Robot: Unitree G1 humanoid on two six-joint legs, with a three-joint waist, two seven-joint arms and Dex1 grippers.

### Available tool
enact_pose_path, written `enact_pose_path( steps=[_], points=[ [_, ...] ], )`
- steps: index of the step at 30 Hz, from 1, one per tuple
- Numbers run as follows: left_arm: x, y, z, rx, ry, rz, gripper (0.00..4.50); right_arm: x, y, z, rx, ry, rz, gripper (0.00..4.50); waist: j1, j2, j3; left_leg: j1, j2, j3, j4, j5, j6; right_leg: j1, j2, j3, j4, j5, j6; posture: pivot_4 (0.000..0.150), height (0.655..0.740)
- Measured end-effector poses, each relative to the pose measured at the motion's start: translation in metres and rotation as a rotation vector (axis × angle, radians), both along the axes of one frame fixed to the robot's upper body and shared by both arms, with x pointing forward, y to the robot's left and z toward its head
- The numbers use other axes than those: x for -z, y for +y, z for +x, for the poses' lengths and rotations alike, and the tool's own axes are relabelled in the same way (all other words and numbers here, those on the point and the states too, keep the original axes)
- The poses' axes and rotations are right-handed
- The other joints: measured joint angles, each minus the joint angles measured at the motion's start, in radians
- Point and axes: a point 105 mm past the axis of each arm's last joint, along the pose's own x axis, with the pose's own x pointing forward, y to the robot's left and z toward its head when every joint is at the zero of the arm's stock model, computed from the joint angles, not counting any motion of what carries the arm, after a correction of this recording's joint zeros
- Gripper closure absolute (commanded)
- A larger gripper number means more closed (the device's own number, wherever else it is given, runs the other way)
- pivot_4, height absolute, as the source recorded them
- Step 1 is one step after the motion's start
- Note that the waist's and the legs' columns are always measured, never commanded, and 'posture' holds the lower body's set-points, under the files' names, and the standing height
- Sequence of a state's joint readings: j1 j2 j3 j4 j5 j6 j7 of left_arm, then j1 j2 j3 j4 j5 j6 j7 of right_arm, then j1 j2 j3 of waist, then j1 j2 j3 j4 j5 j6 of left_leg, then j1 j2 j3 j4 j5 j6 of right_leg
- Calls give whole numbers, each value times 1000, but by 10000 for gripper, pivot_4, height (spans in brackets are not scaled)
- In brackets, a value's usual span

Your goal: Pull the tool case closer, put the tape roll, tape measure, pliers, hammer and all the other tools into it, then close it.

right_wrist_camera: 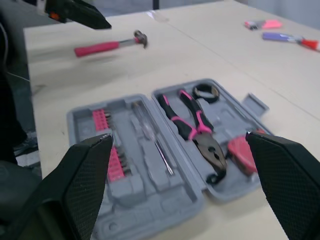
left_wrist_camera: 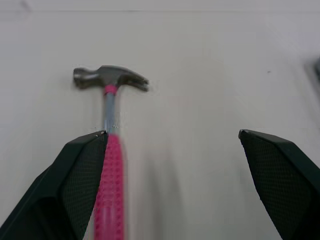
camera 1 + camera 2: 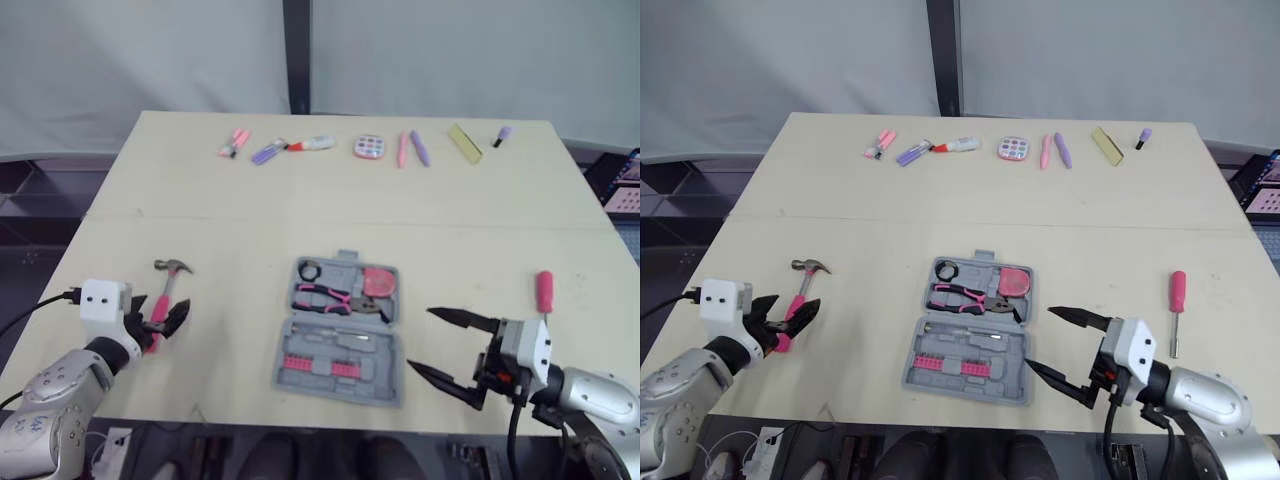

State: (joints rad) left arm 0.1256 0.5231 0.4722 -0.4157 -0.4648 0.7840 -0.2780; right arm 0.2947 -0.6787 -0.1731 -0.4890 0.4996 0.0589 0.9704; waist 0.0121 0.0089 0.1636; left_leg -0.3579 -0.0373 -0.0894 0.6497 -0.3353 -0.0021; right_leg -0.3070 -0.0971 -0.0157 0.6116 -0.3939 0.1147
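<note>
**A:** What is the left pincer (image 2: 172,134) doing right now?

**B:** It is hovering low over the hammer (image 2: 112,165), spread wide and grasping nothing. The pink handle is lying close against the inside of one finger, not midway between the two. I cannot tell whether it is touching.

**A:** And the right pincer (image 3: 420,338)?

**B:** It is also gaping and holding nothing. It is waiting just beside the tool case (image 3: 388,360), at the case's 3 o'clock.

**A:** So where are the task's things sitting?

**B:** The case is lying open near the front of the worktop (image 3: 230,200). The tape roll (image 3: 309,270), the pliers (image 3: 325,297) and the tape measure (image 3: 378,283) are already resting in its far half. The hammer is lying at the case's 9 o'clock, well apart from it. A pink-handled screwdriver (image 3: 544,292) is lying out at 3 o'clock, beyond the right pincer.

**A:** Which step is that, then?

**B:** I am reading it as the hammer pick-up, with packing partly done and closing some way off.

**A:** What is the next move asking for?

**B:** Probably a small sideways shift so the handle is sitting centred, then a squeeze on it. After that comes a lift and a carry toward 3 o'clock into the case.
</note>
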Motion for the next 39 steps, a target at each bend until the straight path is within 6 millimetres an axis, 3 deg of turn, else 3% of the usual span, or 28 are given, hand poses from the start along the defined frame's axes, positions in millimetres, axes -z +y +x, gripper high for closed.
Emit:
enact_pose_path(
  steps=[7, 14, 20, 28, 32, 39],
  points=[
    [-1, 4, 3, -14, 7, 14, 231, 3, 1, -1, -3, 17, -3, 0, 5, 0, 0, 0, -1, 0, 0, 0, 0, 0, -1, 0, -1, 0, 0, 1500, 7400],
    [-15, 31, 36, -79, 47, 108, 231, 6, -1, 0, 9, 22, -30, 0, 10, -1, 1, 0, -2, -1, -1, 1, -1, -1, 0, 0, 1, 0, 0, 1500, 7400],
    [3, 27, 54, -59, 119, 111, 231, 8, -3, 2, 30, 26, -41, 0, 6, -4, 2, 0, -2, -1, 0, 1, -1, -5, 0, -2, 8, 0, 0, 1500, 7400],
    [16, 23, 64, -49, 158, 114, 231, 11, -8, 0, 62, 47, -46, 0, 5, -4, 2, -3, -2, 2, 1, 1, -1, -11, 0, -4, 14, 0, 0, 1500, 7400],
    [26, 22, 69, -47, 188, 108, 231, 8, -12, 1, 76, 35, -53, 0, 6, -4, 2, -11, -2, 2, 5, 1, -1, -19, 1, -5, 17, 0, 0, 1500, 7400],
    [28, 18, 85, -21, 194, 119, 231, 8, -13, 2, 88, 31, -62, 0, 8, -4, 2, -11, -3, 2, 6, 1, -1, -19, 1, -7, 18, 0, 0, 1500, 7400]
  ],
)
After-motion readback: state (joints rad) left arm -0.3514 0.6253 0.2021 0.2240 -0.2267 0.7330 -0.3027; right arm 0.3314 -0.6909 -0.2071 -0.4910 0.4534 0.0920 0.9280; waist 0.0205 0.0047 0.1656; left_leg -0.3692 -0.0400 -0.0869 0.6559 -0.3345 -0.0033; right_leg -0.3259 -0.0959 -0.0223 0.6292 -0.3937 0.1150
